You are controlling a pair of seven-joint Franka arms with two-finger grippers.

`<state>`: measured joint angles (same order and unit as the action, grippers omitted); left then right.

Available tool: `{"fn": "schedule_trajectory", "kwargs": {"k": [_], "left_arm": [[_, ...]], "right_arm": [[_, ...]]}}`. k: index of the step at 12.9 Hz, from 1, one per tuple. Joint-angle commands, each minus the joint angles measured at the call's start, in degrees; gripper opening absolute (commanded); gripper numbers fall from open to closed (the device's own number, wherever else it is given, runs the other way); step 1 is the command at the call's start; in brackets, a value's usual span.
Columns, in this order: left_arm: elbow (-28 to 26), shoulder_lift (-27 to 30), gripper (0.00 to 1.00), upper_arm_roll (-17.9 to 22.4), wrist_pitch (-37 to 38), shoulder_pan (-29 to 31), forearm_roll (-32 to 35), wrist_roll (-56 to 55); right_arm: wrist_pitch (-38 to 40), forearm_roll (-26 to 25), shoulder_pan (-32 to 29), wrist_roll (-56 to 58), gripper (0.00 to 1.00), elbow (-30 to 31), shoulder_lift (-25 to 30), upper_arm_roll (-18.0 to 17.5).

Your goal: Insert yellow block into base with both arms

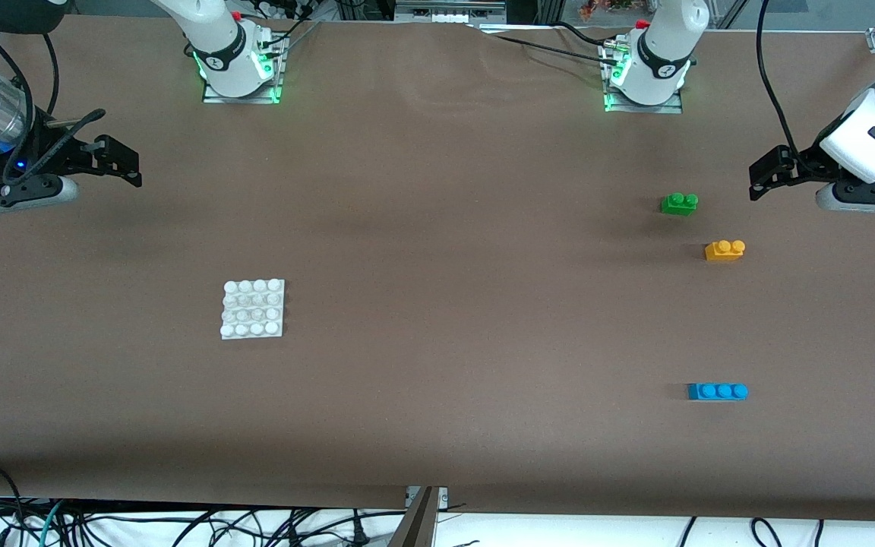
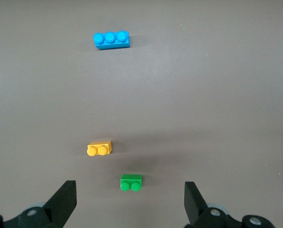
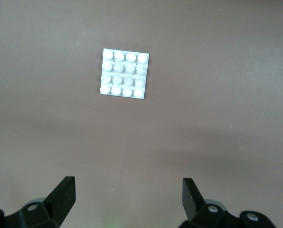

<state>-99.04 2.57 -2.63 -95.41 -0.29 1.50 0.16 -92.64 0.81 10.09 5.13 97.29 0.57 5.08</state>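
Scanning from the right arm's end: the brown table (image 1: 437, 228) runs wide and mostly bare between the two arms.
Right gripper (image 1: 115, 163): hangs over the table's edge at the right arm's end; its fingers (image 3: 61, 197) stand wide apart with nothing between them, and this arm waits.
Base (image 1: 253, 308): white square plate with a four-by-four grid of studs, lying flat on the table toward the right arm's end, nearer the front camera than the right gripper; bare cloth lies on all four of its sides.
Base in the right wrist view (image 3: 125, 73): well apart from the fingers, nothing touching it.
Middle of the table: open cloth from the base across to the bricks.
Green brick (image 1: 679, 203): two studs, farthest of the three bricks from the front camera, toward the left arm's end.
Yellow block (image 1: 724, 250): on the table just beside the green brick, a little nearer the front camera and closer to the left arm's end; not touching it.
Blue brick (image 1: 717, 391): three studs, well apart from the other two, nearest the front camera.
Left gripper (image 1: 768, 173): over the table at the left arm's end, near the green brick, held clear of it; fingers (image 2: 65, 202) spread wide, holding nothing.
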Motion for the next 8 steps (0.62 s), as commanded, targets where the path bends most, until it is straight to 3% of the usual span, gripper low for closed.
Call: {"fn": "schedule_trajectory", "kwargs": {"k": [1,8], "left_arm": [[1.12,-0.10,1.00,-0.89,1.54,0.65,-0.63,-0.42],[1.22,-0.29,1.00,-0.80,1.81,0.73,-0.71,-0.33]], "right_arm": [[3.50,-0.90,-0.68,-0.64,0.99,-1.40,-0.13,-0.86],[2.91,-0.90,-0.86,-0.20,0.99,-1.84,-0.39,-1.04]]}}
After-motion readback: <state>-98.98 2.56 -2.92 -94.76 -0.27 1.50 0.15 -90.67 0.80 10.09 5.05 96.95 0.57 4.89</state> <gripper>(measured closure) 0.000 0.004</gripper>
